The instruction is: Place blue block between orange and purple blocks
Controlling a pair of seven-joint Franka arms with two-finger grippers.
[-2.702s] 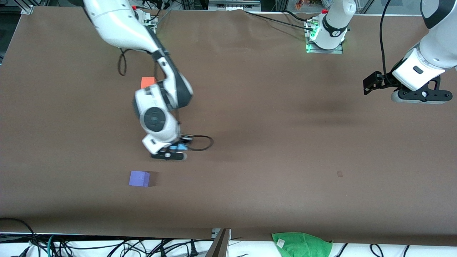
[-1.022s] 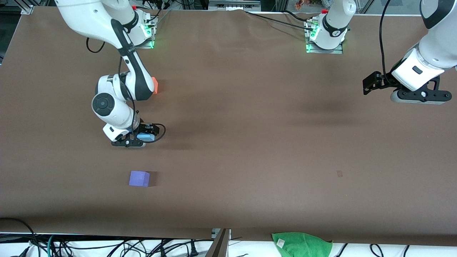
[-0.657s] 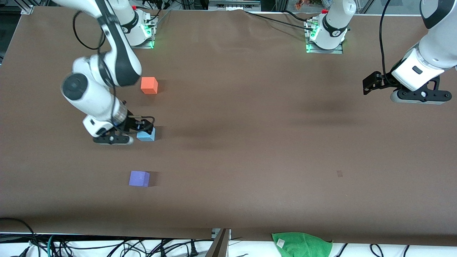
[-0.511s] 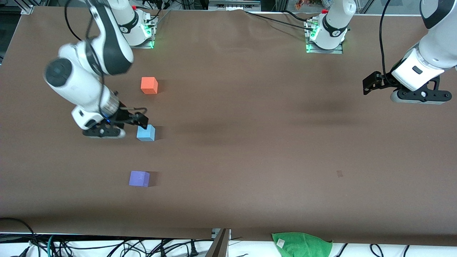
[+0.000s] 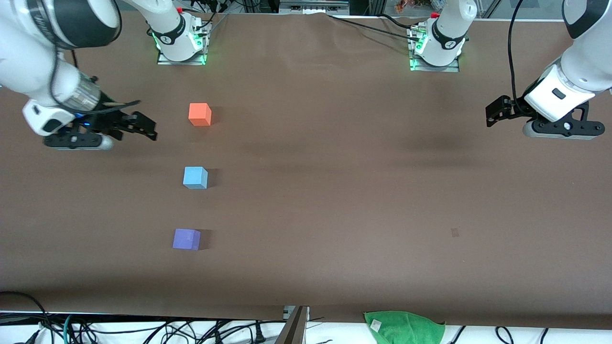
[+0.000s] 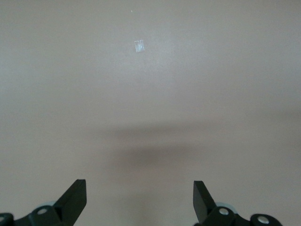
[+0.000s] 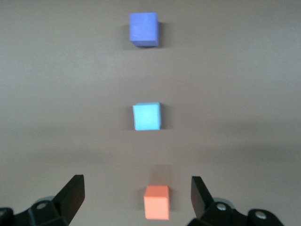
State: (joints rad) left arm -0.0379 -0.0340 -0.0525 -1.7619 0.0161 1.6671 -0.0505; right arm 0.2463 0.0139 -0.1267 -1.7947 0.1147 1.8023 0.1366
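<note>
- The blue block [image 5: 195, 177] sits flat on the tabletop [image 5: 334, 191], in line between the orange block [image 5: 200, 114] and the purple block [image 5: 186, 239], well apart from both. It is nearer the front camera than the orange one and farther than the purple one.
- By the look of it, the placing is done; nothing seems left but for the arm to get clear.
- The right gripper [image 5: 143, 129] is up over the tabletop near the edge at the right arm's end, beside the orange block and touching nothing. Its fingers [image 7: 70, 195] are spread apart and empty.
- The left gripper [image 5: 495, 113] waits over the edge at the left arm's end, fingers [image 6: 75, 197] released and grasping nothing.
- Nothing stands between the three blocks. A green cloth [image 5: 404, 327] lies at the edge nearest the front camera, and a small pale mark [image 5: 454, 232] shows on the tabletop, both well away.
</note>
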